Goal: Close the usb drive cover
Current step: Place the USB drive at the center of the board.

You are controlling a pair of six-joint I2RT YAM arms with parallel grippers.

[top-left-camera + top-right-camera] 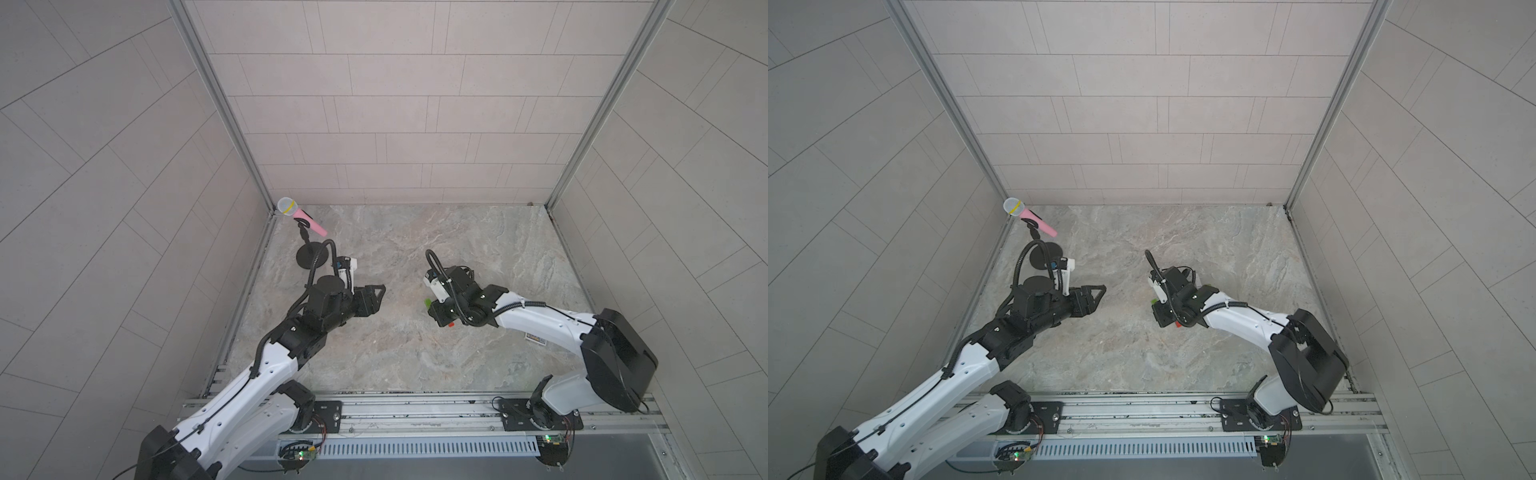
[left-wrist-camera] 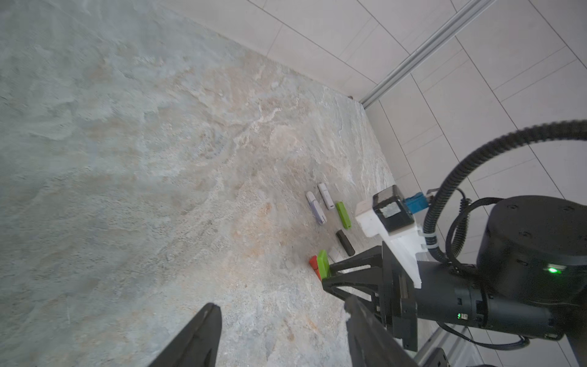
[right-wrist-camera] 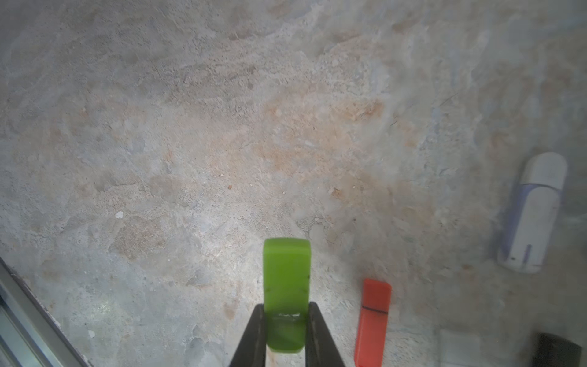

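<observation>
The right gripper (image 3: 286,309) was clamped on a green USB drive (image 3: 286,273), its two black fingers (image 3: 254,333) pressed flat against the drive's sides. Most of the green body stuck out past the tips. From where that wrist camera looked, a faint seam crossed the drive between the fingers, but I could not tell whether the cover was fully seated. The drive was held low over the marbled table (image 3: 158,127), right of the middle, just beside a red drive (image 3: 373,321) that lay flat.

The left gripper (image 2: 281,303) stood well apart from it, jaws spread wide with only bare table between them, touching nothing.

In both top views the right arm's own body hid nearly everything. Only a sliver of the held green drive (image 1: 427,302) and a dot of red showed at its edges, though the left gripper's open fork (image 1: 1096,293) was plain enough. A toy microphone (image 1: 301,214) on a black stand in the far left corner appeared only there.

The left wrist view gave what those could not: a loose cluster of other drives lying beyond the right gripper. It held a white and lilac drive (image 2: 316,208), a white drive (image 2: 326,196), a second green drive (image 2: 343,215) and a black drive (image 2: 345,243).
</observation>
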